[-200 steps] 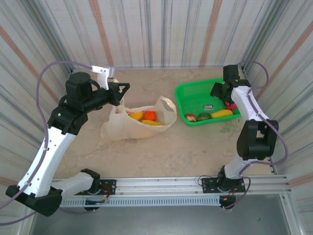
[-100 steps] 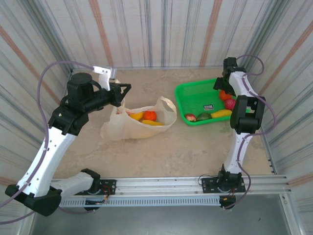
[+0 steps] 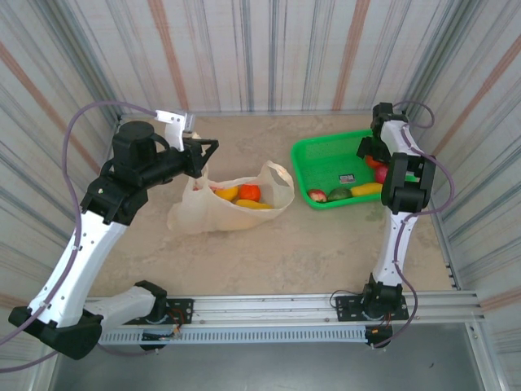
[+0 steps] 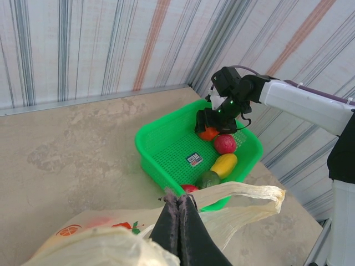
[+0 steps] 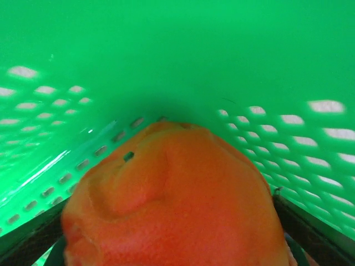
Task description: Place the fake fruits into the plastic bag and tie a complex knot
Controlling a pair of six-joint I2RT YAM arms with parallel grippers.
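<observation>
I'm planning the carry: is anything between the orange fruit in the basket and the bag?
Only the basket's left wall; the orange fruit, between the right gripper's fingers, must clear it. Past that lies bare table, and the left gripper holds the bag open.

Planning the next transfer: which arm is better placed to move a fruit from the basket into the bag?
Right. The right gripper is down in the green basket with the orange fruit between its jaws; the left gripper is shut on the plastic bag.
</observation>
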